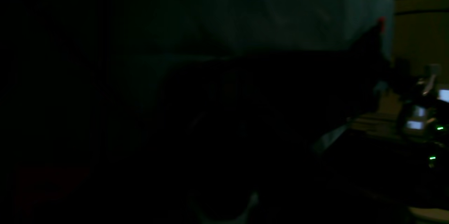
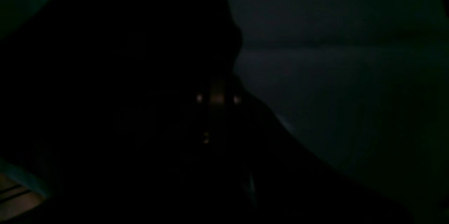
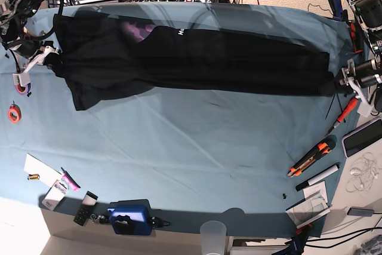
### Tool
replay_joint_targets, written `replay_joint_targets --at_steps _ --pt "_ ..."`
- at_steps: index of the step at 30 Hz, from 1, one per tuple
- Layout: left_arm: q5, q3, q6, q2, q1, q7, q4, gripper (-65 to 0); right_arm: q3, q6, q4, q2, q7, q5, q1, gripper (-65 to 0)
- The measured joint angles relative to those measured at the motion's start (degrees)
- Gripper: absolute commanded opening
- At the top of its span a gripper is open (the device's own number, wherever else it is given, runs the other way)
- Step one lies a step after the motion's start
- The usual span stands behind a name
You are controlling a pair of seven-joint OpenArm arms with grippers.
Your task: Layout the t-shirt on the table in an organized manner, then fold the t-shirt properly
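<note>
A: Starting at the left of the base view, what's there?

B: The right arm's fingers (image 3: 52,58) are pinched shut on one end of the t-shirt (image 3: 197,58), near the far left of the bench (image 3: 179,147). A roll of orange tape (image 3: 14,113) lies just below, near the bench edge.

A: And the shirt itself?

B: Black, pulled out into a long band across the far half of the teal bench. Its long axis runs left to right. The left end is wider, with a flap drooping toward the near side; a purple patch of print (image 3: 134,29) and small white lettering (image 3: 178,31) show near the far edge.

A: The right end?

B: It ends broad and blunt, and the left arm's fingers (image 3: 341,80) are closed on its near corner. An orange-handled cutter (image 3: 310,158) and a marker (image 3: 318,177) lie nearer on that side.

A: The wrist views?

B: Almost black; dark cloth against dim teal, little else readable.
</note>
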Motion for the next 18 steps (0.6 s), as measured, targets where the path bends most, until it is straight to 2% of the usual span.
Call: replay_joint_targets --at_steps 4,5,6,8,10,13,16,18 --pt "0.3 0.0 0.0 0.0 0.0 0.0 0.0 -65.0 0.0 0.0 0.0 0.0 0.1 0.0 0.0 -65.0" --pt "0.3 0.0 0.0 0.0 0.0 0.0 0.0 -62.6 0.0 0.0 0.0 0.0 0.1 0.0 0.0 -65.0" --pt "0.3 0.0 0.0 0.0 0.0 0.0 0.0 -56.5 0.0 0.0 0.0 0.0 0.1 0.0 0.0 -65.0" --pt "0.7 0.0 0.0 -0.1 0.0 -0.1 0.0 -44.3 0.0 0.0 0.0 0.0 0.1 -0.5 0.0 -55.8" --pt "0.9 0.0 1.9 -0.2 0.0 -0.2 0.0 -37.1 0.1 -0.3 0.0 0.2 -0.2 -1.3 0.0 -48.5" --pt "0.9 0.0 4.5 -0.3 0.0 -0.3 0.0 -35.9 0.2 -0.2 0.0 0.2 -1.8 2.4 -0.1 -46.3" --pt "0.3 0.0 4.5 -0.3 -0.2 -0.2 0.0 -35.9 0.2 -0.2 0.0 0.2 -1.8 3.9 -0.1 -46.3" --pt "-3.1 0.0 4.5 -0.4 -0.2 -0.2 0.0 -35.9 0.2 -0.2 0.0 0.2 -1.8 4.0 -0.1 -46.3"
